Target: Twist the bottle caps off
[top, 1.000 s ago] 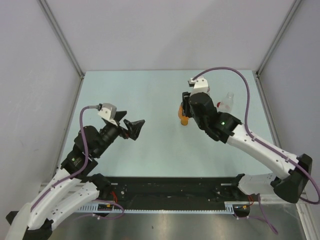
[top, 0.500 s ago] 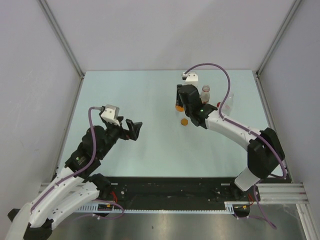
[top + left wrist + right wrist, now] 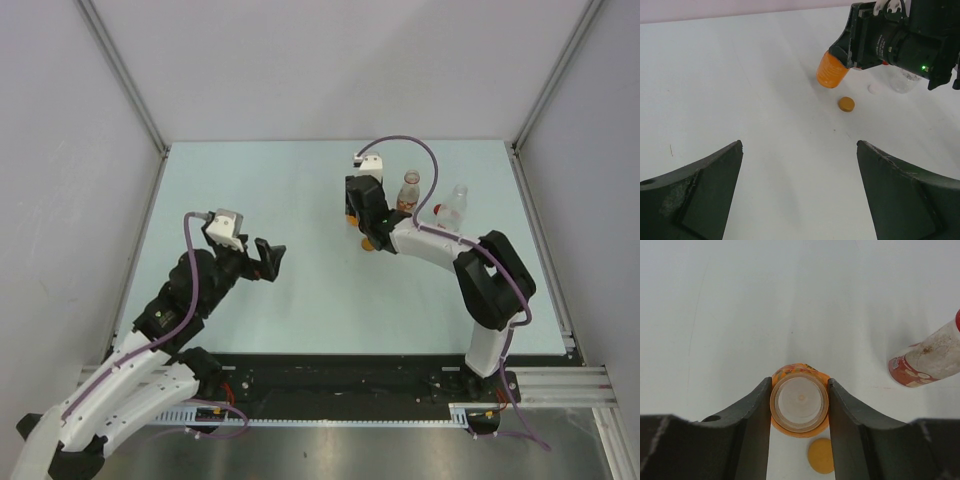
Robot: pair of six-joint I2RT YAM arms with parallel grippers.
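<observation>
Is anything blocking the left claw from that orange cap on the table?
Nothing visible: only bare table lies between the open left gripper and the small round orange plastic cap. The right gripper holds the orange plastic bottle beyond.

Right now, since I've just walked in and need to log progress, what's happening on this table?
The right pincer is clamped around the top of the orange bottle, which stands upright with its mouth open. An orange cap lies on the table just beside it. The left pincer hangs open off to the left, holding nothing.

3 bottles (image 3: 410,192), 3 caps (image 3: 368,243)
</observation>
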